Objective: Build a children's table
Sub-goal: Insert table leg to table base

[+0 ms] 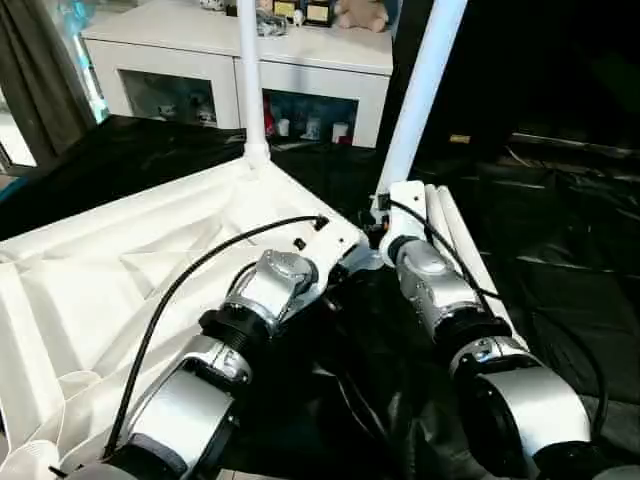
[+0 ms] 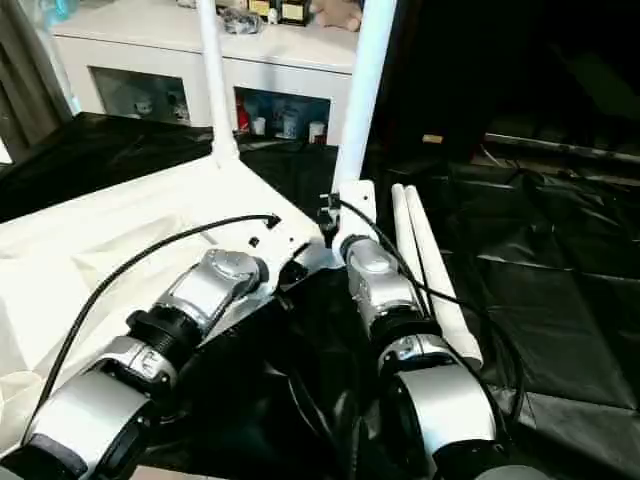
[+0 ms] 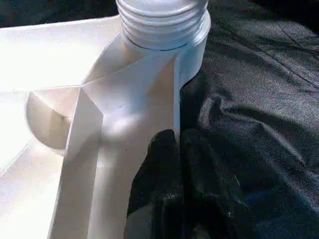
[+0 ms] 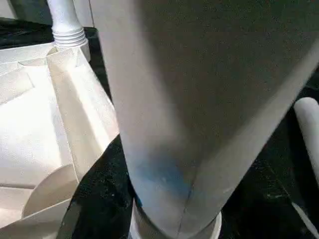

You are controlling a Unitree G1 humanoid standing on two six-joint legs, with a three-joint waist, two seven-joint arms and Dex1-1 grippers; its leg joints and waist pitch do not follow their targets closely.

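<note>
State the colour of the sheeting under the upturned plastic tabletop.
Black sheeting, seen best in the left eye view, beneath the white ribbed plastic tabletop.

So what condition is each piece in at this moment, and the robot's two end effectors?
tabletop: upside down, ribbed underside up
far leg: upright in its corner socket
near leg: leaning, foot at the near corner socket
two spare legs: lying on the black sheeting
left end effector: shut, at the tabletop's corner
right end effector: around the near leg

White tabletop [image 1: 120, 270] underside-up; two legs [image 1: 248, 70] upright, two lying.
</note>
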